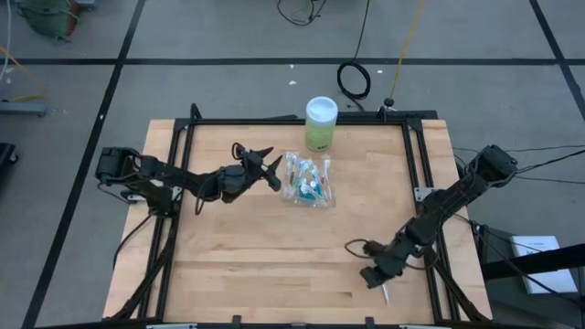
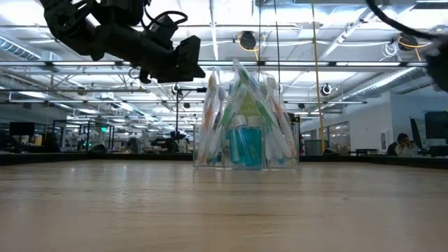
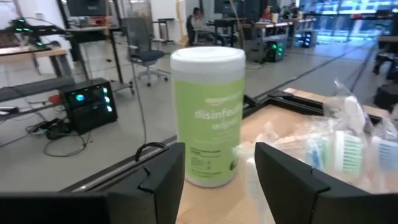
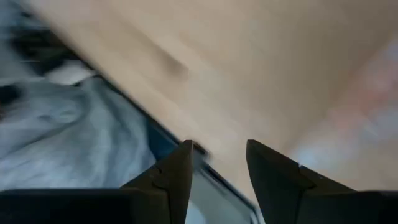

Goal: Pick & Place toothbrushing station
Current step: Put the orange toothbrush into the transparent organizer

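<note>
High view: toothbrushing station sits on the wooden table, slightly far of centre, brushes and a blue tube inside; green wipes canister stands just beyond it at the far edge. Left gripper hangs just left of the station, fingers spread, holding nothing. Right gripper moves near the table's near-right edge. Low view: station upright on the tabletop, left gripper above and to its left, apart from it. Left wrist view: fingers wide apart, canister ahead, station beside it. Right wrist view: fingers parted, empty, over the table edge.
</note>
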